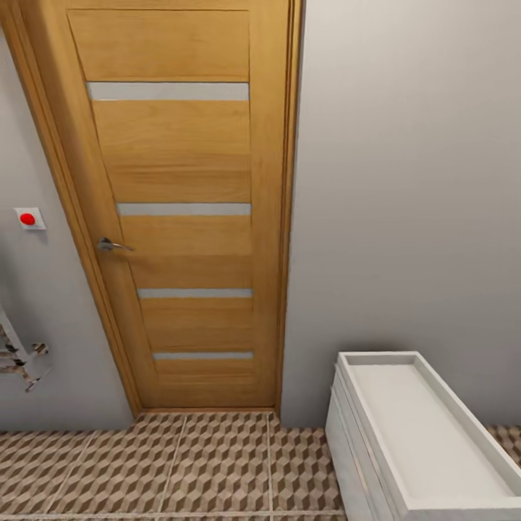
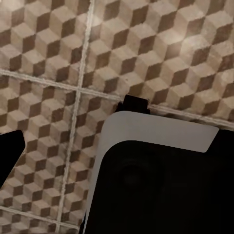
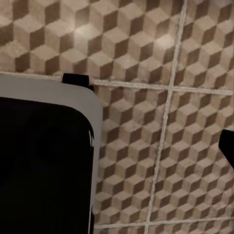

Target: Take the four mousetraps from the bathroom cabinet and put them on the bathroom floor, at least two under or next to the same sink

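Note:
The white shallow sink (image 1: 428,433) tops a white drawer unit at the lower right of the head view, against the grey wall. The bathroom floor (image 1: 181,470), tiled in a brown and beige cube pattern, spreads in front of it and also lies under both wrist cameras. No mousetraps lie on the tiles I see, and the orange-brown cabinet is out of view. A dark fingertip (image 2: 9,152) of my left gripper pokes in at the picture's edge. A fingertip (image 3: 227,146) of my right gripper does the same. Both sit far off centre, with nothing between the fingers.
A tall wooden door (image 1: 181,217) with a metal lever handle (image 1: 110,245) stands shut straight ahead. A red button plate (image 1: 29,218) and a chrome fixture (image 1: 20,358) hang on the left wall. My own dark, white-edged base (image 2: 161,185) covers part of the floor.

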